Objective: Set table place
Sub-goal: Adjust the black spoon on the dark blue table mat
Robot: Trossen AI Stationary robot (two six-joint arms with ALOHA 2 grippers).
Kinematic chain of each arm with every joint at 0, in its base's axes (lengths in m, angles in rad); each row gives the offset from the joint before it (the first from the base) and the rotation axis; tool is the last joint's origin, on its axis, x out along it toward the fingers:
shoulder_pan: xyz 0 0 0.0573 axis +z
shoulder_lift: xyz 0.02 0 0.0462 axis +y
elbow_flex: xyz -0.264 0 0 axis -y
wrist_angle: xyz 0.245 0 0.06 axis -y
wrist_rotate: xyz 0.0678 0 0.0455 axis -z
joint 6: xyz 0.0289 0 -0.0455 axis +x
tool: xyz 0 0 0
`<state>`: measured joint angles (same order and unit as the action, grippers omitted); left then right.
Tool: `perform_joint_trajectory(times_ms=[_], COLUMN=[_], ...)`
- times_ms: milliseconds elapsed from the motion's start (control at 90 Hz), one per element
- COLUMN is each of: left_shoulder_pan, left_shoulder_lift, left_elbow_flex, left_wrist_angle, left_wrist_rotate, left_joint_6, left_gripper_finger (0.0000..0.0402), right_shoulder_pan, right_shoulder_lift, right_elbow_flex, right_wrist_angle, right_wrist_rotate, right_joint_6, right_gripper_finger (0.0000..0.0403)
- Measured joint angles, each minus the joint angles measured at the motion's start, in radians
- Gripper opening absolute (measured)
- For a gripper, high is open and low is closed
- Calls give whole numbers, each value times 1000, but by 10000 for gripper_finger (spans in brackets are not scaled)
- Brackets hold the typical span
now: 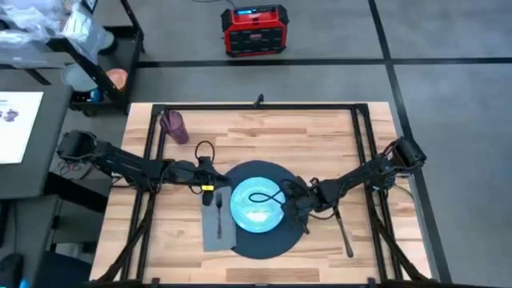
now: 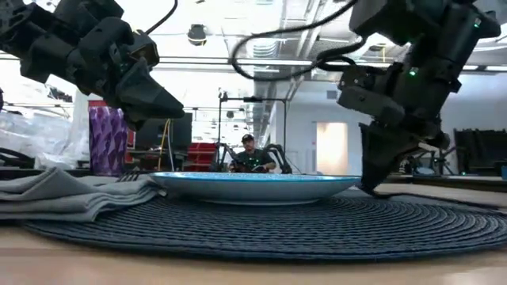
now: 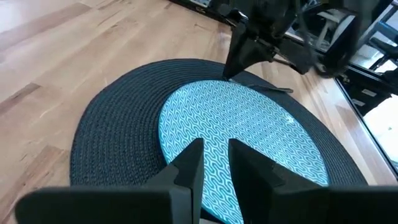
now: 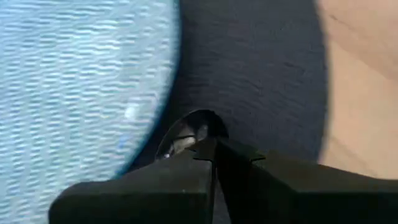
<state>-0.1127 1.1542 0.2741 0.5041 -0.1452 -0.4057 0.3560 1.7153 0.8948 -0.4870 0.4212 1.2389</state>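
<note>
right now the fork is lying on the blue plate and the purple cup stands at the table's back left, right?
Not quite. In the high view the fork lies on the grey napkin beside the blue plate, not on it. The purple cup does stand back left.

The high view is evenly lit from above, and the table (image 1: 264,136) throws back a soft, flat light with only faint shadows under the arms. In the low view, bright ceiling lights and pale walls behind turn both arms into near silhouettes, and glare washes out the upper room; the near edge of the place (image 2: 261,226) and the wood before it are out of focus. The left wrist view is clear at centre, with a small highlight on the plate (image 3: 249,134). The right wrist view is soft and blurred throughout, its plate pattern smeared
</note>
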Motion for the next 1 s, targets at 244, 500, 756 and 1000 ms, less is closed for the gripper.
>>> perform_joint_trajectory(times_ms=[244,500,756,1000], left_shoulder_pan=[0,0,0,0], left_shoulder_lift=[0,0,0,0], left_elbow_flex=[0,0,0,0], left_wrist_angle=[0,-1,-1,-1], left_wrist_rotate=[0,0,0,0], left_joint_6=[0,0,0,-1], left_gripper_finger=[56,56,56,56], right_shoulder_pan=[38,72,86,50], right_shoulder_lift=[0,-11,-60,-59], right_elbow_flex=[0,0,0,0], right_wrist_angle=[-86,-67,-9,100], right_wrist_rotate=[30,95,129,63], right_joint_6=[69,96,83,12], right_gripper_finger=[0,0,0,0])
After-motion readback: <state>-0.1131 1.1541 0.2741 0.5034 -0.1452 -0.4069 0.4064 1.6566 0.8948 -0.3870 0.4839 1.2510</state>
